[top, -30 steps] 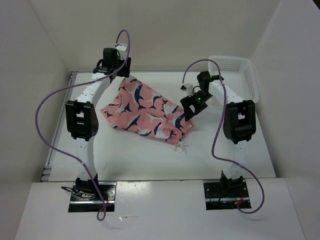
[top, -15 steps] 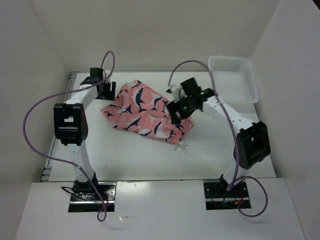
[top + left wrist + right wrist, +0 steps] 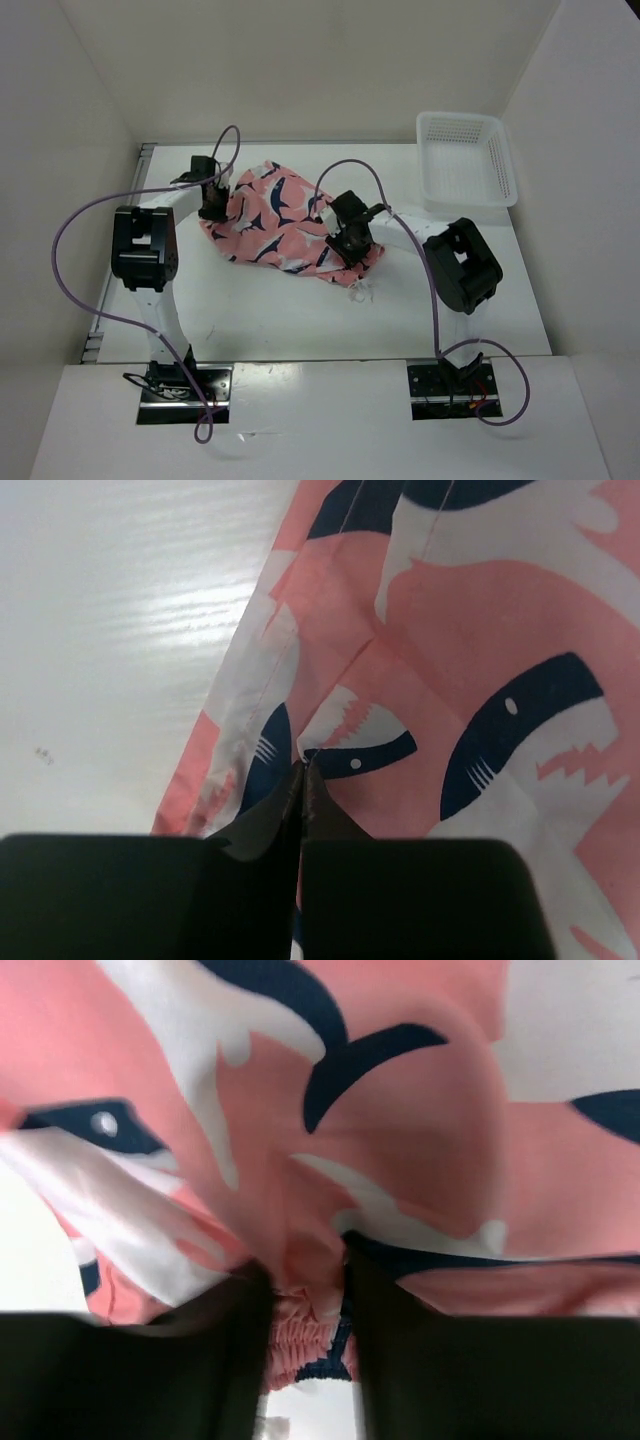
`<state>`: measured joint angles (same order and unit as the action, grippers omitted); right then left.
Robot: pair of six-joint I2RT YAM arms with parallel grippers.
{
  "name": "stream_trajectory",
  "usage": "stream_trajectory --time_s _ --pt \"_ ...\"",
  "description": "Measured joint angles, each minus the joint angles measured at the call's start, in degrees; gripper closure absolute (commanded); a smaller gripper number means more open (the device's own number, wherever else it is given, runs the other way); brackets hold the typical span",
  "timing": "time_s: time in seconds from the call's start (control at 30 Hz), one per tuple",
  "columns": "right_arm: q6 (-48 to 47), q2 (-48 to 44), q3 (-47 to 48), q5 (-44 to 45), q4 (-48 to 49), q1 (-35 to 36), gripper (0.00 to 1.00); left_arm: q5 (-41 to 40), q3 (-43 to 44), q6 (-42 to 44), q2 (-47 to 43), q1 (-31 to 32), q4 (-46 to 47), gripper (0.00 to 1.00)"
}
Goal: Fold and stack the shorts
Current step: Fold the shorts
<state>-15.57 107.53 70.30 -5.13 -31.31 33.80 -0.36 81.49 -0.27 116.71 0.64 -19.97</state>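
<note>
The salmon-pink shorts [image 3: 280, 222] with navy-and-white shark print lie crumpled at the table's middle, their white drawstring [image 3: 362, 293] trailing off the near right corner. My left gripper [image 3: 213, 205] is down at their left edge. In the left wrist view its jaws [image 3: 302, 765] are shut, tips pinching a small raised fold of the shorts [image 3: 480, 660]. My right gripper [image 3: 346, 243] presses on the right end. In the right wrist view its fingers [image 3: 303, 1260] hold a bunch of gathered waistband cloth [image 3: 300, 1330] between them, with the shorts [image 3: 400, 1110] filling the view.
A white mesh basket [image 3: 500, 160] stands at the back right corner. Purple cables loop over both arms. White walls enclose the table on the left, back and right.
Both arms have dropped onto the shorts: the left to the left edge, the right leftwards and nearer onto the right end. Both sets of jaws have closed on cloth.
</note>
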Motion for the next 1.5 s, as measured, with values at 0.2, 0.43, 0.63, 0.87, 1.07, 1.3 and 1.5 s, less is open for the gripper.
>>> stream_trajectory --time_s 0.2,0.43,0.63,0.87,1.07,1.3,1.5 --pt "-1.6 0.6 -0.2 9.0 3.3 0.9 0.78 -2.2 -4.5 0.1 -5.0 -3.5 -2.8 1.0" --pt "-6.1 2.3 2.3 14.2 5.6 -1.5 0.35 -3.3 -11.6 0.1 -15.6 -7.0 -5.7 0.76" --pt "-2.2 -0.3 8.7 8.5 3.0 -4.7 0.22 -1.9 -16.9 0.3 -18.9 -5.6 -7.9 0.41" --pt "22.6 -18.3 3.9 -1.0 2.4 -13.9 0.22 -2.2 -16.0 0.1 -16.7 -6.1 -6.3 0.36" --pt "39.8 -14.5 -4.2 -7.5 2.4 -15.8 0.22 -3.8 -12.2 0.1 -11.4 -6.1 -3.5 0.36" --pt "49.2 -7.9 -6.8 -10.3 2.2 -16.3 0.22 -4.6 -14.2 0.0 -11.1 -6.1 -2.1 0.39" --pt "52.6 -3.0 -7.0 -14.4 3.3 -16.4 0.32 -4.5 -14.9 -0.2 -11.1 -6.0 -1.0 0.6"
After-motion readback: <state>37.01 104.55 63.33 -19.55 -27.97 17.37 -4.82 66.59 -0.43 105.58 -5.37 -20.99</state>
